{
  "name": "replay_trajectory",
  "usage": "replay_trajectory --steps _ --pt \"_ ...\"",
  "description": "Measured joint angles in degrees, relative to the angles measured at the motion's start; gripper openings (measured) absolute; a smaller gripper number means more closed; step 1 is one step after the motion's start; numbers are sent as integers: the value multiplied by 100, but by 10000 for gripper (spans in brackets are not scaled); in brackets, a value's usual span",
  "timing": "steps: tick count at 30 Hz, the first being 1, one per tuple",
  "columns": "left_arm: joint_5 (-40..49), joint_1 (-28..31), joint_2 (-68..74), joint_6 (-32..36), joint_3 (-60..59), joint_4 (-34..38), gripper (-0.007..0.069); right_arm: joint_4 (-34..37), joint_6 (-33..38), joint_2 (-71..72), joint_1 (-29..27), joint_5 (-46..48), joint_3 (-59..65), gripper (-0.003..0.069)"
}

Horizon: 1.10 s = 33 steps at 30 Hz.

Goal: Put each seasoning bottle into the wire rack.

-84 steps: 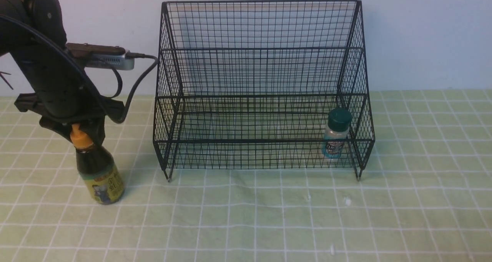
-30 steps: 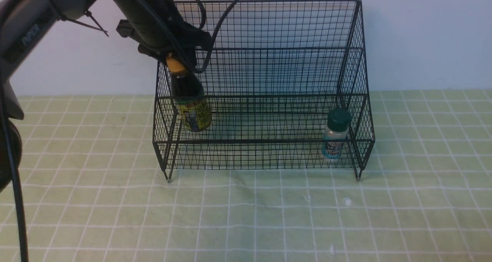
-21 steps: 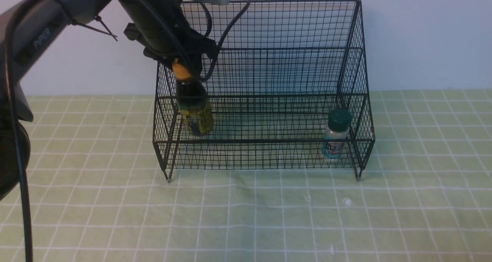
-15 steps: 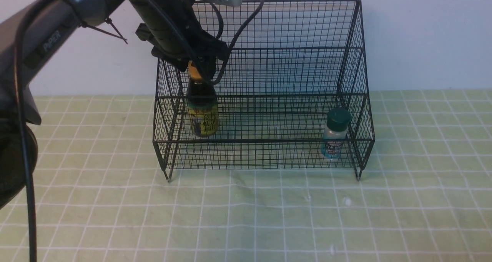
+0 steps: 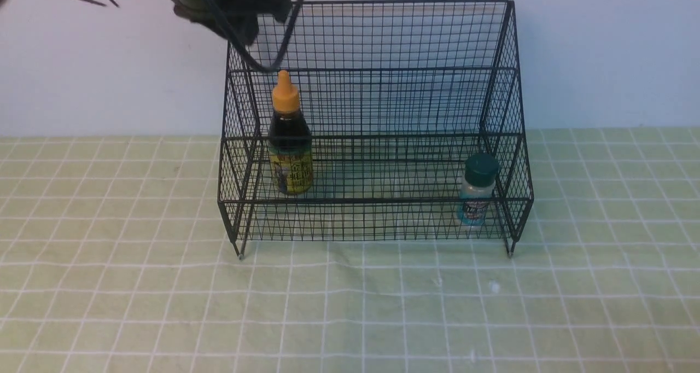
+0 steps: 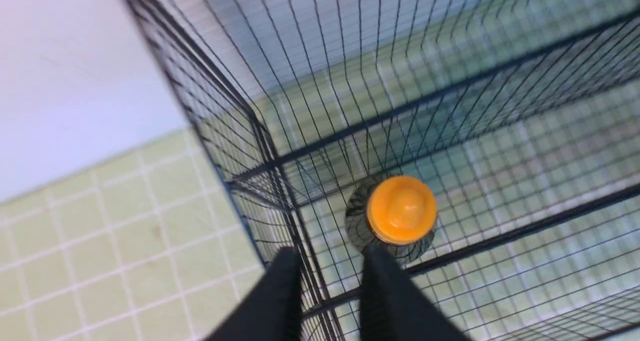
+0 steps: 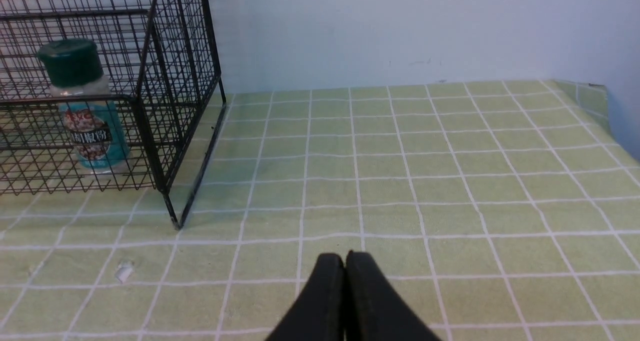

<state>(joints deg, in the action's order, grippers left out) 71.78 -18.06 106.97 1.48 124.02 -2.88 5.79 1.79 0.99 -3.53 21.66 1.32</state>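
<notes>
The wire rack (image 5: 372, 34) stands on the green checked cloth. The dark seasoning bottle (image 5: 290, 143) with the orange cap (image 6: 401, 209) is upright inside it, near its left wall, touched by nothing; which tier it is on I cannot tell. The small shaker (image 5: 477, 190) with the dark green lid stands in the front right corner, also seen in the right wrist view (image 7: 82, 106). My left gripper (image 6: 332, 253) hangs above the rack's left wall, well above the cap and to its left, slightly open and empty. My right gripper (image 7: 344, 257) is shut over the cloth, right of the rack (image 7: 165, 131).
The left arm (image 5: 229, 1) and its cable loop over the rack's top left corner. The checked cloth (image 5: 350, 307) spreads in front of the rack and to both sides. A pale wall stands right behind the rack.
The left gripper let go of the dark bottle and rose above the rack's top left. The bottle now stands alone, upright. The shaker and the right gripper have not moved.
</notes>
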Motion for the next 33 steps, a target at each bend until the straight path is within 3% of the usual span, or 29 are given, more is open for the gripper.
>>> replay_trajectory --steps 2,7,15,23,33 --pt "6 0 -401 -11 -31 -6 24 0 0 0 0 0 0 -13" --pt "6 0 -1497 -148 -583 -6 -6 0 0 0 0 0 0 -13" --pt "-62 0 -3941 -370 -3630 -6 -6 0 53 0 0 0 0 -13" --pt "-1392 0 -6387 -469 -6164 -6 -6 0 60 0 0 0 0 -13" --pt "-1147 0 -8079 -469 -7186 21 -6 0 60 0 0 0 0 -13"
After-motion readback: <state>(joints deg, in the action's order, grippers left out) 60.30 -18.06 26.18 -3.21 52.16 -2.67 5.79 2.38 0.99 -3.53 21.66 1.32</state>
